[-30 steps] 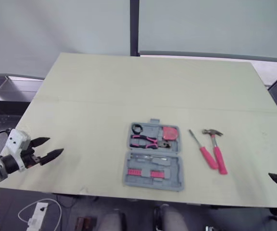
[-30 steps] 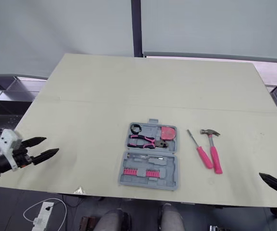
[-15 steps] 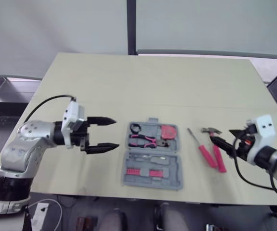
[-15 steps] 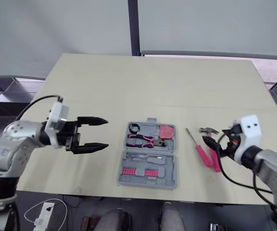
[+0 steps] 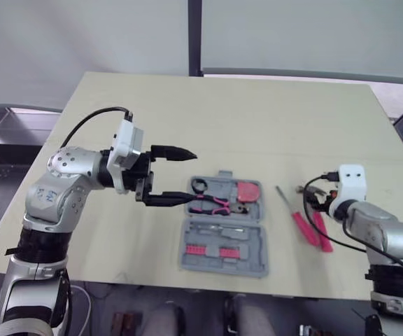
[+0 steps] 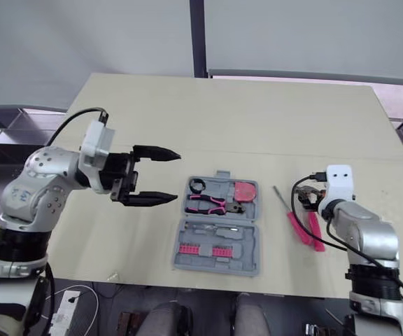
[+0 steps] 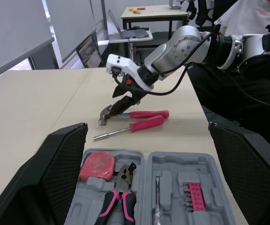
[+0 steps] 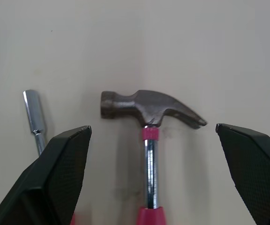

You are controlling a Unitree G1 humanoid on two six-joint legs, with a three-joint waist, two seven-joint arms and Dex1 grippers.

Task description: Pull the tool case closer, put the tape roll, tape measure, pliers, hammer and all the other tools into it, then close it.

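The grey tool case point(image 5: 257, 241) lies open in the middle of the table. In it are the pink-handled pliers point(image 5: 212, 204), a pink tape measure point(image 5: 248, 191) and a black tape roll point(image 5: 200, 186). To its right, the pink-handled hammer point(image 5: 321, 227) and a pink screwdriver point(image 5: 297, 218) lie on the table. My left gripper point(image 5: 185, 176) hovers open at the case's left edge. My right gripper point(image 8: 152, 127) is open, with one finger on each side of the hammer head point(image 8: 149, 108).
The case's near half holds a pink bit rack point(image 7: 194, 197) and a small driver point(image 7: 157, 187). Bare tabletop point(image 5: 222, 119) stretches behind the case. The table's front edge runs just below the case, and the right edge is well away from the hammer.
Both arms have swung in from the table's sides. The left gripper moved right up to the case; the right gripper moved left and now sits over the hammer head.
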